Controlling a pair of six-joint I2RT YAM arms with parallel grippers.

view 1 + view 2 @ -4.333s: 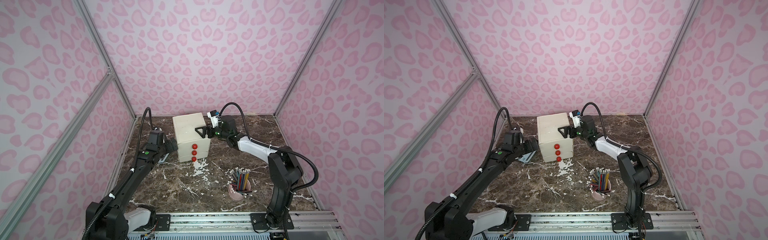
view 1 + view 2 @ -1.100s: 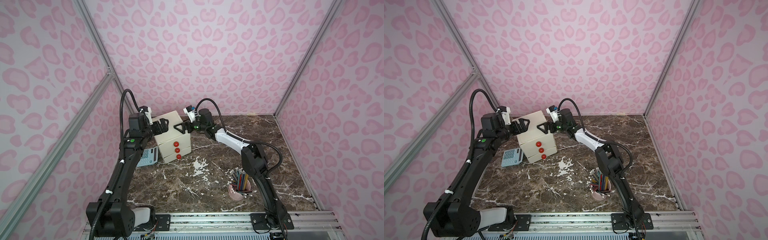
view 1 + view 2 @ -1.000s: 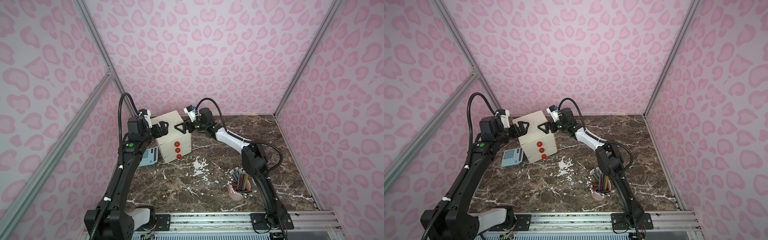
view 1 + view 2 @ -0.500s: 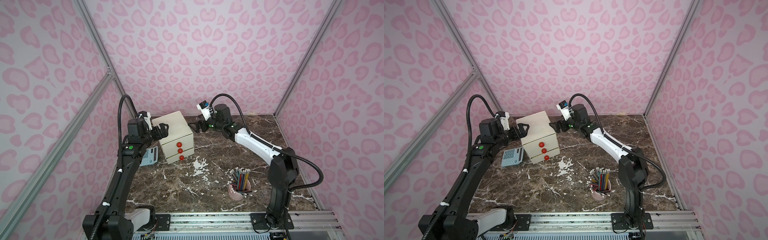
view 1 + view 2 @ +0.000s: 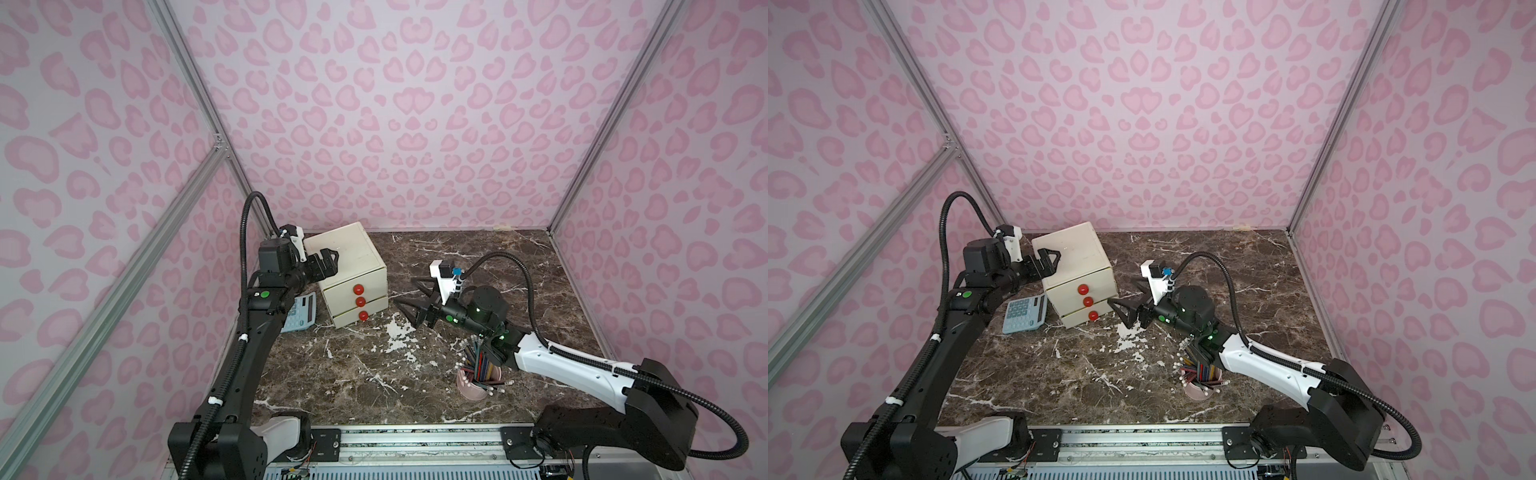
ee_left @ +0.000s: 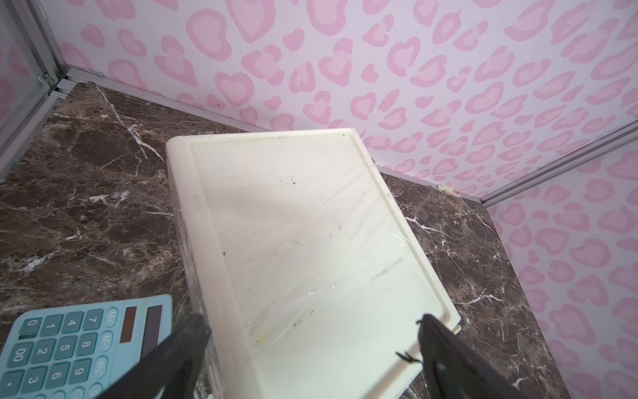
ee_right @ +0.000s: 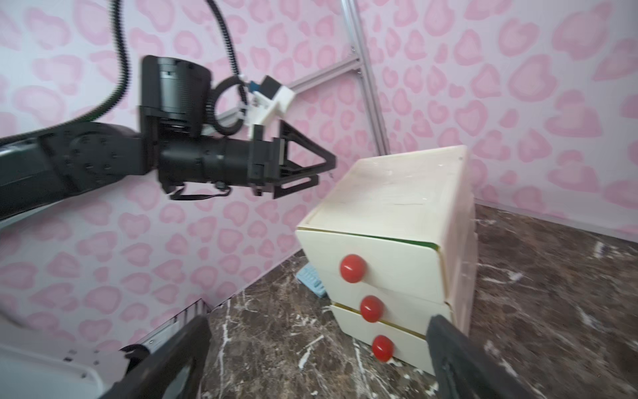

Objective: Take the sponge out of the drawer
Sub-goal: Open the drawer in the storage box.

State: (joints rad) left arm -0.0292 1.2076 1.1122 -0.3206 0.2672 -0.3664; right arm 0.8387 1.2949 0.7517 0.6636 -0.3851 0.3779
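- Worktop [image 5: 457,257]: dark marble, walled in pink on three sides. Of the things on it, only the pencil cup sits well apart.
- Drawer unit [image 5: 353,257]: cream, standing upright at the back left and turned askew. Its three fronts face the right arm, so the drawers would likely slide out that way. All three look shut or nearly so.
- Left end effector [image 5: 332,262]: jaws spread wide and empty, held above the unit's top at its left edge. I judge it is placed to brace the box against a pull.
- Right end effector [image 5: 406,293]: jaws wide and empty, aimed at the red knobs [image 5: 360,302] from just short of them, likely lining up on one.
- Calculator [image 5: 300,311]: lies flat beside the unit.
- Pencil cup [image 5: 478,376]: stands under the right forearm.
- Sponge: not visible, presumably inside a drawer. A thin green line [image 7: 414,243] shows at the top drawer's seam. I cannot tell its heading or long axis.
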